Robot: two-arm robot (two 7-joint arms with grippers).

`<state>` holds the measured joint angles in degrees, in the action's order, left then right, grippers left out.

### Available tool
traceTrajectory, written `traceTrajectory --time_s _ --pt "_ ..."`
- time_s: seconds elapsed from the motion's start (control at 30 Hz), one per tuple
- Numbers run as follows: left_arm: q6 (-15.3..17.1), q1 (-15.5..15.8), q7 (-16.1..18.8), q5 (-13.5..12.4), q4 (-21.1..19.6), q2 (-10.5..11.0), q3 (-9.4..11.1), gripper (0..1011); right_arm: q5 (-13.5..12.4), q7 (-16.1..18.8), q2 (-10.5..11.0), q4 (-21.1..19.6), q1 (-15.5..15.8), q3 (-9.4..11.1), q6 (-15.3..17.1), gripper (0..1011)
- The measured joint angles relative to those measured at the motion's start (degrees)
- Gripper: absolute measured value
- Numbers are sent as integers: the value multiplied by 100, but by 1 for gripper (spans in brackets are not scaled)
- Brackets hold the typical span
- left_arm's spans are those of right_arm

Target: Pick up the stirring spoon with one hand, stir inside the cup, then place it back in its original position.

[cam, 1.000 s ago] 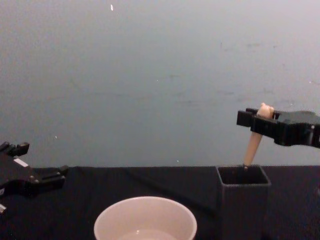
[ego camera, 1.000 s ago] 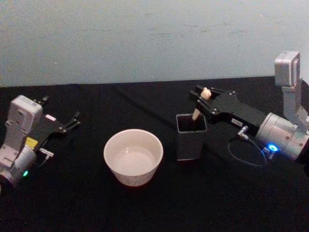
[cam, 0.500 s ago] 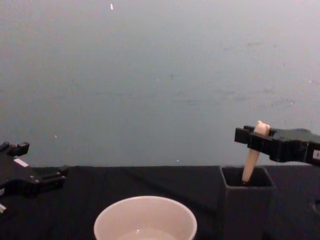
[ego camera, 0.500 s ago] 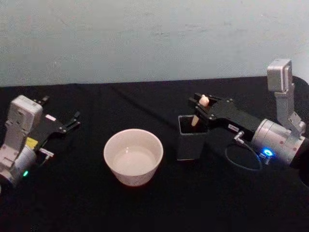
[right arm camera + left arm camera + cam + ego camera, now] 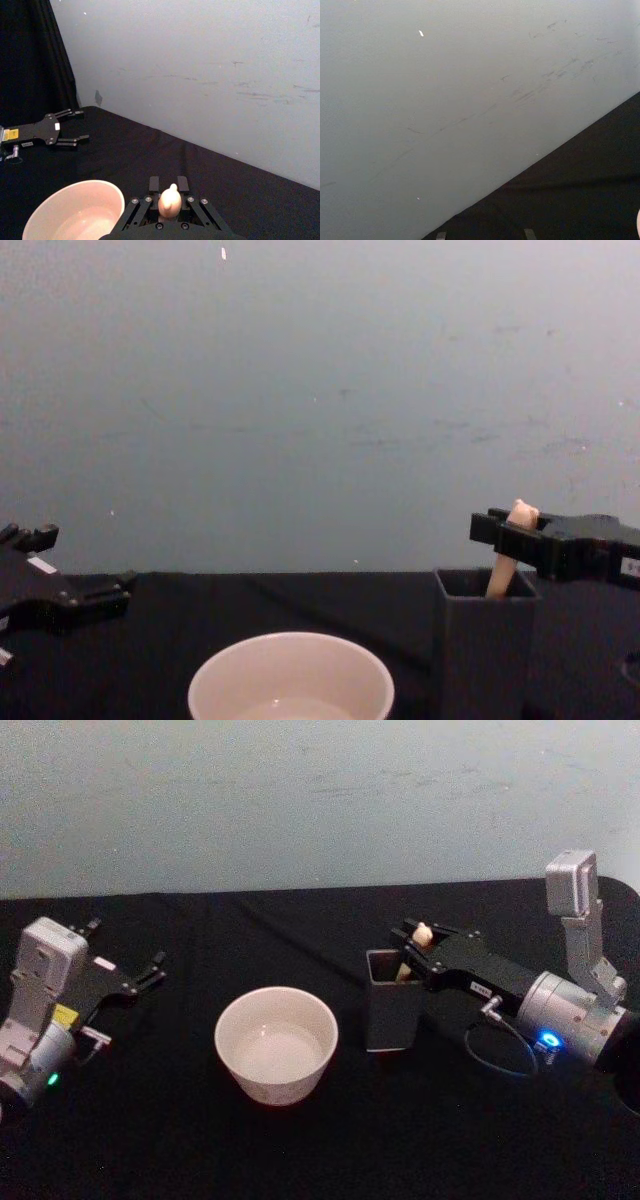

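Spoon gripped over its holder, cup waiting beside.

Parked near the desk's (image 5: 300, 1160) left edge: left gripper (image 5: 150, 970), fingers spread, pinching nothing, well apart from the work. Toward the desk's middle: cup (image 5: 276, 1042), cream and round, upright, just beside the holder so a short carry would reach it. Just right of the cup: holder (image 5: 390, 1001), dark and square, upright, with the spoon (image 5: 507, 552) standing tilted inside, pale handle and knobby tip poking above the rim, metal bowl hidden below. From the right edge: right gripper (image 5: 412, 942) reaching in low and level over the holder's rim, fingers pressed onto the handle just under the knob, probably so the spoon can travel straight along the holder's walls without catching.
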<state>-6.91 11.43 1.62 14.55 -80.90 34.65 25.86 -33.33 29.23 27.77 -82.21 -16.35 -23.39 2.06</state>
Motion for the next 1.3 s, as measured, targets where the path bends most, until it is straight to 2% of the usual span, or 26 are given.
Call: traceTrajectory --time_s 1.1,1.23,1.3 --pt "0 0 0 0 0 0 0 1001 0 -22 -60 92 57 11 29 213" --pt "0 0 0 0 0 0 0 1001 -2 -20 -60 92 56 12 29 253" --pt "0 0 0 0 0 0 0 1001 -3 -18 -59 92 57 14 29 319"
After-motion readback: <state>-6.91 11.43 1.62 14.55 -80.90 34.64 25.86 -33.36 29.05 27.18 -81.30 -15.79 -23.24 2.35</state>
